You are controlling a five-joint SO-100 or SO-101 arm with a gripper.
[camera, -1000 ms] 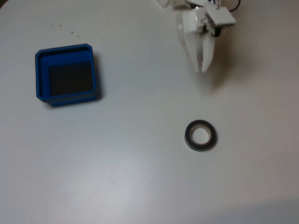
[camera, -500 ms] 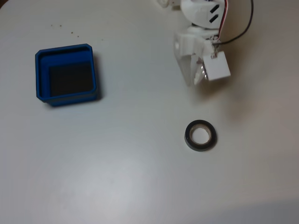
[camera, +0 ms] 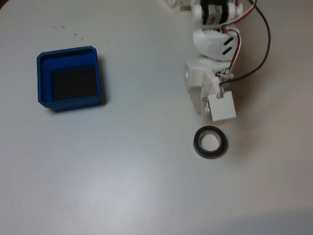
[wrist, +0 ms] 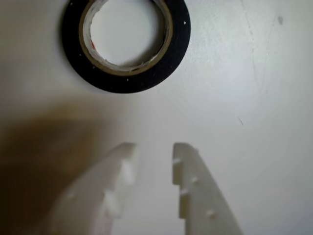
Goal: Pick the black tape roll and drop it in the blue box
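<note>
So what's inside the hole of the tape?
Just bare white table shows through the tape hole, ringed by its beige core. Nothing sits in it; the top of the roll is cut off in the wrist view.

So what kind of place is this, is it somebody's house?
Can't tell. It looks like a plain white tabletop set up for robot practice: just a blue box, a black tape roll and the robot's claw.

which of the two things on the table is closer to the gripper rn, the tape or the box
The black tape roll. It lies just below the gripper in the fixed view, while the blue box sits far off to the left.
</note>
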